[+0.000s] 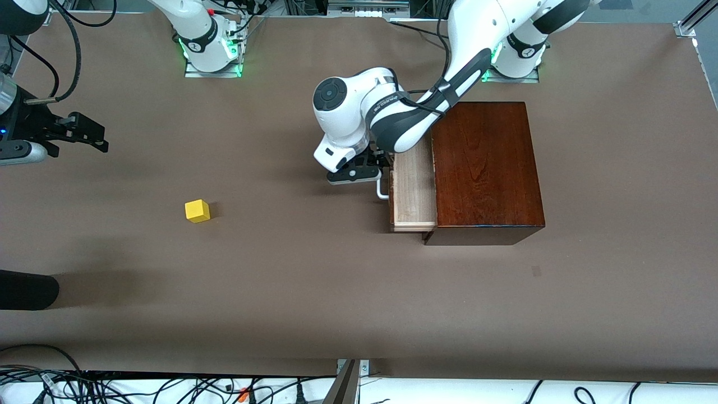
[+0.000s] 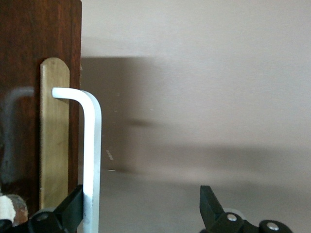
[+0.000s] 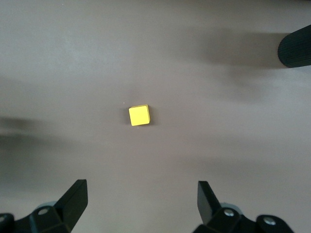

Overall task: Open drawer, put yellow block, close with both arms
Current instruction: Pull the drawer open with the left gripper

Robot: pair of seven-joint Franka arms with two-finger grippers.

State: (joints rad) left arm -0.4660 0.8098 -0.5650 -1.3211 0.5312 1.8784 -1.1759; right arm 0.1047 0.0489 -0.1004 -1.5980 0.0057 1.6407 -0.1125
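Note:
The drawer (image 1: 414, 191) stands partly pulled out of the dark mahogany box (image 1: 485, 168), its pale tray showing and nothing in it. My left gripper (image 1: 364, 171) is at the white handle (image 1: 382, 189). In the left wrist view the handle bar (image 2: 92, 160) runs just inside one finger (image 2: 73, 208), and the left gripper (image 2: 141, 211) is open wide around it. The yellow block (image 1: 197, 211) lies on the table toward the right arm's end. My right gripper (image 1: 90, 134) hangs open above the table, and in its wrist view the block (image 3: 139, 115) lies below the right gripper (image 3: 141, 199), apart from it.
A black rounded object (image 1: 28, 289) juts in at the table's edge toward the right arm's end, nearer the camera than the block. Cables (image 1: 112, 387) run along the near edge. The two arm bases (image 1: 210, 50) stand at the back.

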